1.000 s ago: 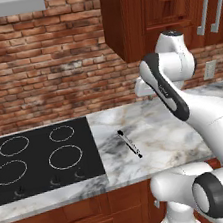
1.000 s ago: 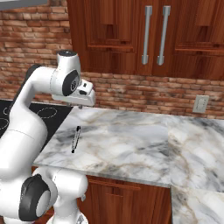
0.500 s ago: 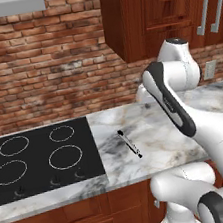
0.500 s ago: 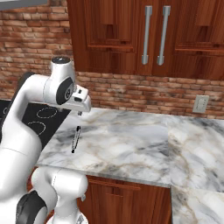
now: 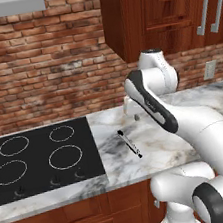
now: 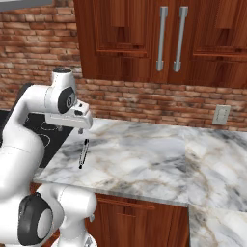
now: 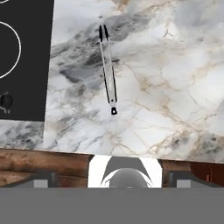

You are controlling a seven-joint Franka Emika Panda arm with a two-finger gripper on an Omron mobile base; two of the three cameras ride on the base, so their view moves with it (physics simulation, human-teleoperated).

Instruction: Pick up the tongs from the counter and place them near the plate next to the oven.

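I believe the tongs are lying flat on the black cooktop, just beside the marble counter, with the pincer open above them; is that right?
Not quite: the tongs lie flat on the marble counter, just beside the black cooktop, not on it. The hand view shows this clearly, and the left base view agrees. The pincer is indeed open above them.

The tongs [image 5: 129, 143] lay flat on the counter [image 5: 188, 137] — just right of the cooktop [image 5: 40, 162], near the front edge.
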